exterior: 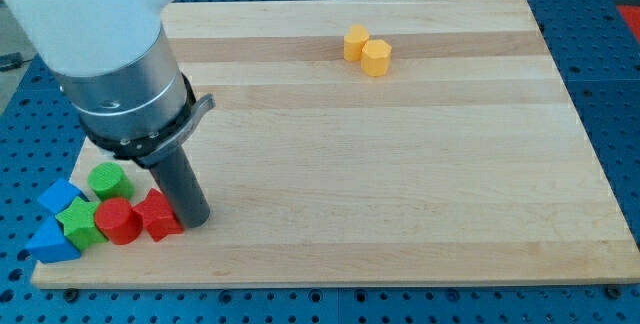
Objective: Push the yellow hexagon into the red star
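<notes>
Yellow hexagon sits far from red star, which my bare tip touches.

A lab: wooden board on a blue perforated bench.

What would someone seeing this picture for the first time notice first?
Probably the big white and grey arm at the view's upper left, its dark rod ending with my tip right beside the red star. Next, the bright cluster at the view's lower left: a green cylinder, red cylinder, green star and two blue blocks. Far off, near the view's top, the yellow hexagon touches another yellow block.
</notes>
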`<control>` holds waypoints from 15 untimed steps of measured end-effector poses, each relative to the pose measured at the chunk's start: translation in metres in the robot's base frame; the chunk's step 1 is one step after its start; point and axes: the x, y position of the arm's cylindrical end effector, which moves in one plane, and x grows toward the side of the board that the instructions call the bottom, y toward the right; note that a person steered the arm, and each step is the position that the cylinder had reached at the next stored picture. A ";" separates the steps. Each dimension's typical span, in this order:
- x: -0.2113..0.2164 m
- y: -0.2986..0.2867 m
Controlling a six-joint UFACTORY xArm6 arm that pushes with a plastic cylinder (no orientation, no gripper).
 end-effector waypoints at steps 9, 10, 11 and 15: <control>-0.245 0.246; -0.212 0.217; -0.224 0.184; -0.201 0.095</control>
